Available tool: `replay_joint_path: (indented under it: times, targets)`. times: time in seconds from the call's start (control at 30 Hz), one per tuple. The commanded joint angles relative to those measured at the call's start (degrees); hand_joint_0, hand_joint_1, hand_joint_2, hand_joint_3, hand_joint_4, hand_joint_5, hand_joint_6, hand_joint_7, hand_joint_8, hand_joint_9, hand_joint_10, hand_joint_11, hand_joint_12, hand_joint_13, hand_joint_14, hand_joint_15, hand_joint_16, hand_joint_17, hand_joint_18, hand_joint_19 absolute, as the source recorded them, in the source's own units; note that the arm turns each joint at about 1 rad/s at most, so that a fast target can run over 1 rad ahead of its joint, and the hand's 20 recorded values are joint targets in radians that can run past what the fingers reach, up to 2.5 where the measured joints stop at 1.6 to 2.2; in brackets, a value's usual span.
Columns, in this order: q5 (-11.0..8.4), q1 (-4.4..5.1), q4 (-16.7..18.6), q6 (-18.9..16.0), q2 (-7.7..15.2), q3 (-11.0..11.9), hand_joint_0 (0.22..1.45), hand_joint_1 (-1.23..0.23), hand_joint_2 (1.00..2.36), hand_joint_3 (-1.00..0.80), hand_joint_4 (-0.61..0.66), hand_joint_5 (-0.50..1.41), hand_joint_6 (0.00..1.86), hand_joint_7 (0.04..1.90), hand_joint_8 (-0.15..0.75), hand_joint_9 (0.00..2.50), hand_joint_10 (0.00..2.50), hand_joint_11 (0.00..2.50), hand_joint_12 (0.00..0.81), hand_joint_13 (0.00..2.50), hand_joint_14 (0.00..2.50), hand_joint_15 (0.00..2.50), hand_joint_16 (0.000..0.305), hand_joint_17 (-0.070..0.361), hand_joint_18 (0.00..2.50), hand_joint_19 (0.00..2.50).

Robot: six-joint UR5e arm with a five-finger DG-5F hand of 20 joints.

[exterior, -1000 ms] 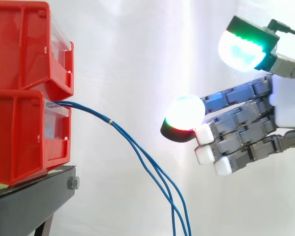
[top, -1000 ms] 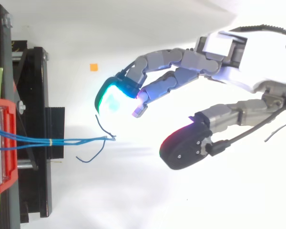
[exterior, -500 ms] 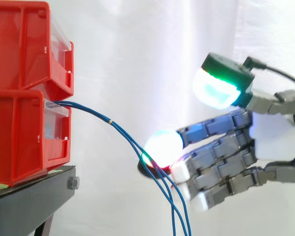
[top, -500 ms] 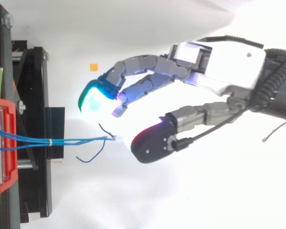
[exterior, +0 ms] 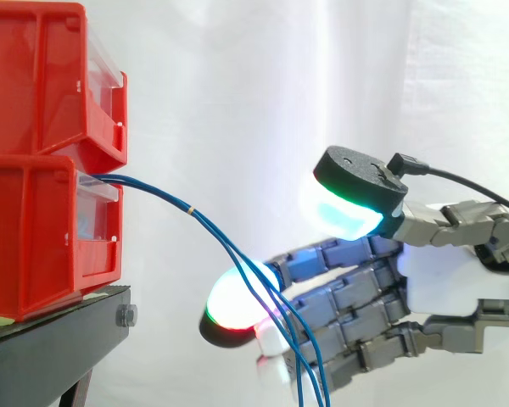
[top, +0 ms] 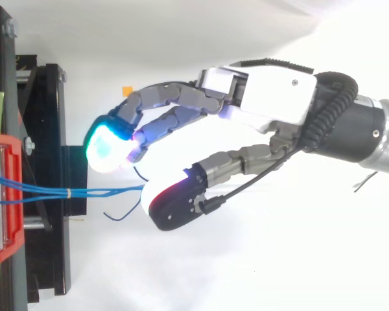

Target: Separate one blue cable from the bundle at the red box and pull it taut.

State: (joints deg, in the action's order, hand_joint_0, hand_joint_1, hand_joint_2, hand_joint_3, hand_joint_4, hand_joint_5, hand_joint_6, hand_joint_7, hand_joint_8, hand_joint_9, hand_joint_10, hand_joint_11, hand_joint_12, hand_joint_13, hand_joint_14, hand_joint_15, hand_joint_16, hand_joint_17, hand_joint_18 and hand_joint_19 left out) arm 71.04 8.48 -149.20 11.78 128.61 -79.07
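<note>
— What is different now, compared with one second ago?

— On the left, nothing. The two red bins stand as before on the black stand (exterior: pixel 59 326), and the blue cables (exterior: pixel 165 197) come out of the lower red box (exterior: pixel 42 237), held together by a small yellow tie (exterior: pixel 191 209), and hang down to the right. The change is on the right. The hand (exterior: pixel 458 280) was well apart from the strands and higher, and it has come left and down, so now it is at them.

— So what does this mean for our task?

— We think the approach is still going on and the separating has not begun. No strand is separated yet, and the bundle hangs slack.

— And the hand itself, how do we describe it?

— It is wide open, and we see no strand pinched. The fingers are stretched out to the left and only a little bent. In the side view the strands cross in front of them, just beside the glowing fingertip (exterior: pixel 236 298). The thumb (exterior: pixel 349 193) stands high above, far from the fingers.

— Does it touch the cables?

— In the top view the cable ends (top: pixel 139 188) reach the thumb pad (top: pixel 175 202). Whether there is real contact, we cannot tell.
</note>
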Motion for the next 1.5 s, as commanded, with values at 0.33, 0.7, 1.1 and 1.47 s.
replay_joint_path:
  times: [0.33, 0.7, 1.1, 1.47]
  targets:
    - [1.38, -0.31, 2.59, 0.52, 0.76, 1.20, 0.52, -0.71, 1.00, -0.50, 0.24, -0.20, 0.50, 0.86, 0.310, 0.80, 0.02, 0.75, 0.355, 0.71, 0.01, 0.36, 0.039, 0.088, 0.58, 0.36]
    - [2.17, -0.31, 6.55, -0.36, 4.01, 1.73, 0.53, -0.70, 1.00, -0.50, 0.25, -0.19, 0.50, 0.86, 0.308, 0.75, 0.02, 0.67, 0.348, 0.70, 0.01, 0.36, 0.039, 0.087, 0.57, 0.36]
    - [3.32, -0.48, 10.68, -2.11, 7.18, 2.26, 0.54, -0.67, 1.00, -0.50, 0.25, -0.19, 0.50, 0.86, 0.305, 0.76, 0.02, 0.67, 0.349, 0.73, 0.01, 0.38, 0.038, 0.086, 0.58, 0.38]
    - [3.40, -0.13, 11.91, -3.34, 7.27, 2.96, 0.56, -0.65, 1.00, -0.50, 0.25, -0.19, 0.50, 0.86, 0.302, 0.76, 0.02, 0.66, 0.349, 0.75, 0.02, 0.40, 0.037, 0.084, 0.59, 0.40]
